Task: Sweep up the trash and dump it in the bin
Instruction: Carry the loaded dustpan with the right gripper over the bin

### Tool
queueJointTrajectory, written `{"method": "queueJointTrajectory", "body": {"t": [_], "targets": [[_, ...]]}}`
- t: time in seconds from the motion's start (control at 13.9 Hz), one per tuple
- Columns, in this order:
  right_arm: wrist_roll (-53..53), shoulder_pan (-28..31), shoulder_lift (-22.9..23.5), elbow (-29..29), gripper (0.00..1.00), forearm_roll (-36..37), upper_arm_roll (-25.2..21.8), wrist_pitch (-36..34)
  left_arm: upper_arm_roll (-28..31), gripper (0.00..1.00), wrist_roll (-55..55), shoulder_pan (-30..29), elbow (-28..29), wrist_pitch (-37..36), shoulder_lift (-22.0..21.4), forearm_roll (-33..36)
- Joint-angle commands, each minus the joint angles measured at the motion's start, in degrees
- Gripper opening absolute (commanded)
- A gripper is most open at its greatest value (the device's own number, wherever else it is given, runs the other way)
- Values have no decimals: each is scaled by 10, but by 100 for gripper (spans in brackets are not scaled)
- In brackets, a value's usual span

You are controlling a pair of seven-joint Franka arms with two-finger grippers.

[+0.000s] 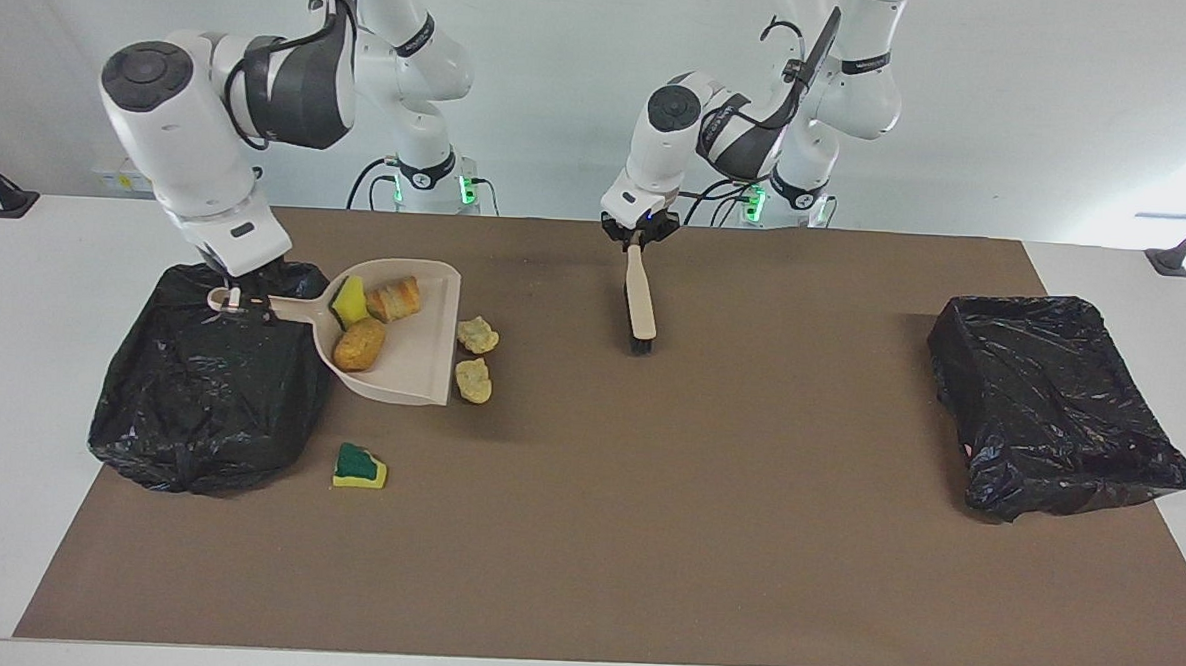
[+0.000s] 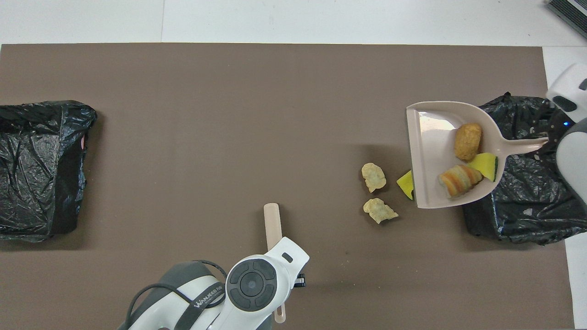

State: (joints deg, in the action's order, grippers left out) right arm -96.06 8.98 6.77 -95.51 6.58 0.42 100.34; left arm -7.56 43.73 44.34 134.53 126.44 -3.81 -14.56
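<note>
- Under the dustpan's handle end sits the black-bagged bin (image 1: pixel 213 376) at the right arm's end of the table. Only the handle is over it; the scoop hangs over the mat. Tipping now would drop the load on the mat beside the bin.
- right gripper (image 1: pixel 237 297) is pinching the dustpan (image 1: pixel 407 360) by the far tip of its handle. A long lever on a thin grip: a quick move could twist the pan in the fingers.
- Three bits of trash ride in the dustpan: a yellow-and-green sponge (image 1: pixel 348 302), a striped orange lump (image 1: pixel 394 298) and a brown lump (image 1: pixel 359 345). The pan's mouth faces away from the bin, so a forward tilt would roll them out the wrong way.
- green-topped sponge (image 1: pixel 359 466) lies on the mat, farther from the robots than the dustpan, not collected. It is close to the bin and awkward for the brush to reach.
- Two pale lumps (image 1: pixel 477 335) (image 1: pixel 473 380) lie on the mat just off the dustpan's open lip. A yellow chunk (image 2: pixel 405 184) peeks out under that lip in the overhead view. All could be missed if dumping ends the job.
- left gripper (image 1: pixel 640 237) is clamped on the brush (image 1: pixel 640 310) handle, bristles hanging down, well apart from the dustpan toward the left arm's end, waiting.
- second bin (image 1: pixel 1055 403) sits well apart from the dustpan at the left arm's end, no risk.
</note>
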Motion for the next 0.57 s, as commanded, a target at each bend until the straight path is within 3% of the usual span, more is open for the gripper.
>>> {"method": "queueJointTrajectory", "body": {"t": [0.0,0.14,0.22,0.29,0.36,0.43,0.5], "targets": [[-26,57,-10,0,0,32,6,-11,8,5,5,15,17,27,0,9],[-35,95,-14,-3,0,68,7,-4,8,16,4,13,27,42,1,9],[-45,112,-14,-4,0,95,7,3,8,31,1,11,29,42,1,9],[-46,123,-15,-4,0,122,7,18,9,54,-3,8,29,42,2,9],[-46,133,-16,-6,0,146,7,31,10,86,-7,5,26,41,8,9],[-40,142,-17,-6,0,165,7,42,11,100,-8,1,23,36,9,9],[-33,147,-17,-6,0,183,7,55,11,100,-8,-7,21,34,9,9]]}}
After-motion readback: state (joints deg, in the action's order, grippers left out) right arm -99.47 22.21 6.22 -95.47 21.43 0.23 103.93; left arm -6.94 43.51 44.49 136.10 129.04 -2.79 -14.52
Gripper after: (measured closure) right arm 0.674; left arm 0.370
